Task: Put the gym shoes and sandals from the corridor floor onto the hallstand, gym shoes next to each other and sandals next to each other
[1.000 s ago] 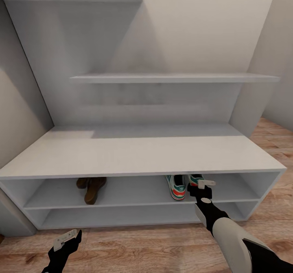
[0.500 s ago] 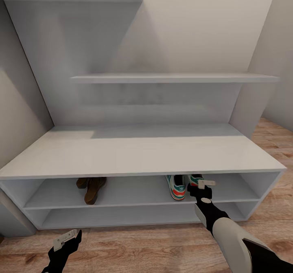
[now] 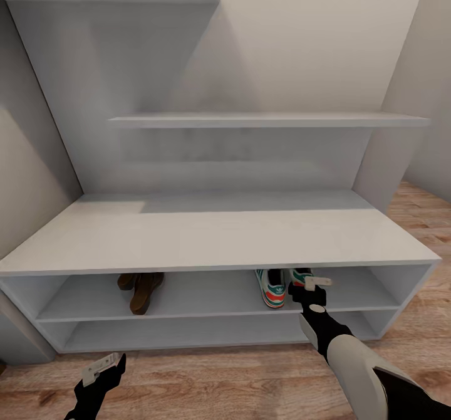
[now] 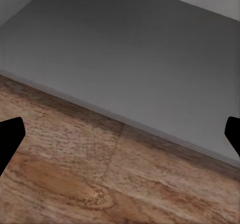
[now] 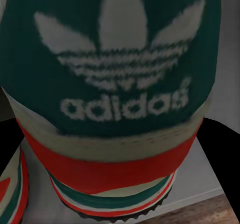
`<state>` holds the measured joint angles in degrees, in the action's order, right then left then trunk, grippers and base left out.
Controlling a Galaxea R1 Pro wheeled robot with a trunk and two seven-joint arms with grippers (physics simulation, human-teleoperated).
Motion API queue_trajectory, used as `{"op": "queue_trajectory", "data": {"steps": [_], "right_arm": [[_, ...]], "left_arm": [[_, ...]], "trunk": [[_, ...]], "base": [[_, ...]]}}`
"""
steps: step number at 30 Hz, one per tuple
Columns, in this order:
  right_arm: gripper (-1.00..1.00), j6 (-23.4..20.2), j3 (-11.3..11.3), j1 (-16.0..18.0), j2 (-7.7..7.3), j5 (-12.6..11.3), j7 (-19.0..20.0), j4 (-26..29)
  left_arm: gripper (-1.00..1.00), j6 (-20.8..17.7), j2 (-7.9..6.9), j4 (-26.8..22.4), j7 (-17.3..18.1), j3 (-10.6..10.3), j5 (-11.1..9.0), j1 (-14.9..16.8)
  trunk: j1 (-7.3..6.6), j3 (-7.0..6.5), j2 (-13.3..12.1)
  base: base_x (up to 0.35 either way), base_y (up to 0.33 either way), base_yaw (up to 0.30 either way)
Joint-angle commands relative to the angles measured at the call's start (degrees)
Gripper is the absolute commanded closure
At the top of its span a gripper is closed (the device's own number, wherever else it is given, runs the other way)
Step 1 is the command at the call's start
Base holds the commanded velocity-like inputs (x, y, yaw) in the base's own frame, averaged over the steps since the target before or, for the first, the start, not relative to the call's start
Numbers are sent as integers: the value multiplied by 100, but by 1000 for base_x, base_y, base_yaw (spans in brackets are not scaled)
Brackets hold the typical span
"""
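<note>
Right pincer is at the upper open shelf of the hallstand, fingers either side of a gym shoe's heel, though a firm grip I cannot tell. The other gym shoe sits just beside it. Both sandals rest on that shelf, well apart to the left. Left pincer hangs open over the corridor floor.

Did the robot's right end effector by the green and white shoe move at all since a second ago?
No. The right end effector sits at the same spot against the hallstand's upper shelf edge, right behind the gym shoe.
</note>
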<state>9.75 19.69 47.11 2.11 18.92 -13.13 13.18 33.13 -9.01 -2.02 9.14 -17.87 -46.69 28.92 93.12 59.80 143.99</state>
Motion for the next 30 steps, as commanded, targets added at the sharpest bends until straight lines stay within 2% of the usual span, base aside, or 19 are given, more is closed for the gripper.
{"op": "queue_trajectory", "data": {"steps": [1,30], "right_arm": [[100,1,0,0,0,-3,4,0],[100,1,0,0,0,-3,4,0]], "left_arm": [[-100,0,-1,0,0,-1,-1,0],[-100,0,0,0,0,3,-6,0]], "trunk": [[0,0,0],[0,0,0]], "base": [[0,0,0],[20,0,0]]}}
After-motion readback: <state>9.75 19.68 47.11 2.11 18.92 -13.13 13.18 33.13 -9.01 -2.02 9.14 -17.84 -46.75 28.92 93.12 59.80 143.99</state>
